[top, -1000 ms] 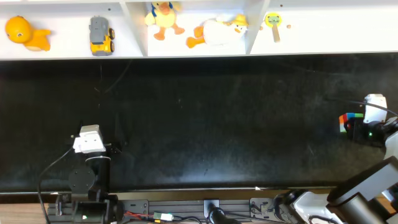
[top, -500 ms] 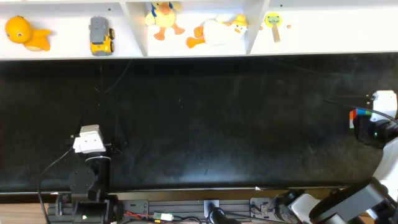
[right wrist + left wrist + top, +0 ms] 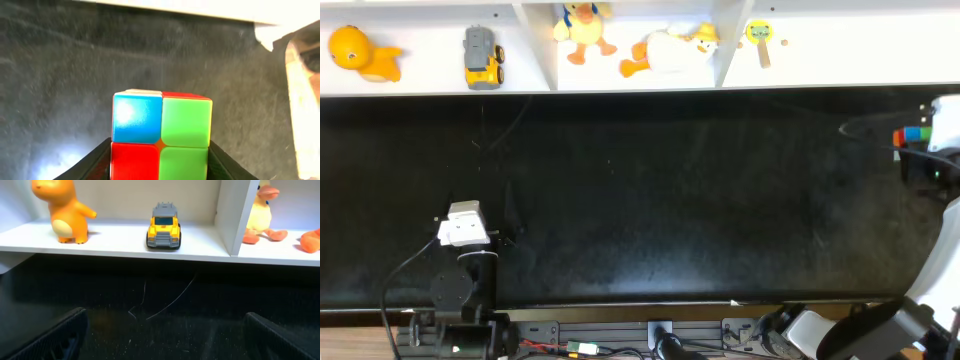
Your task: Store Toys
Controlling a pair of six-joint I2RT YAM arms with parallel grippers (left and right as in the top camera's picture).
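A colour cube (image 3: 160,134) with blue, green and red tiles sits between the fingers of my right gripper (image 3: 161,159), which is shut on it above the black table. From above, the cube (image 3: 912,134) and right gripper (image 3: 924,142) are at the table's far right edge, a short way in front of the white shelf (image 3: 840,72). My left gripper (image 3: 463,224) is at the near left, open and holding nothing. Its wrist view faces the shelf (image 3: 115,247) with an orange toy (image 3: 67,210) and a yellow truck (image 3: 163,225).
The shelf's compartments hold an orange toy (image 3: 360,52), a yellow truck (image 3: 482,57), a yellow duck (image 3: 583,28), a white duck plush (image 3: 668,52) and a small green toy (image 3: 758,36). A wooden edge (image 3: 302,110) runs along the table's right side.
My right gripper has carried the cube away from the near edge, toward the shelf and farther right. The left arm has not moved.
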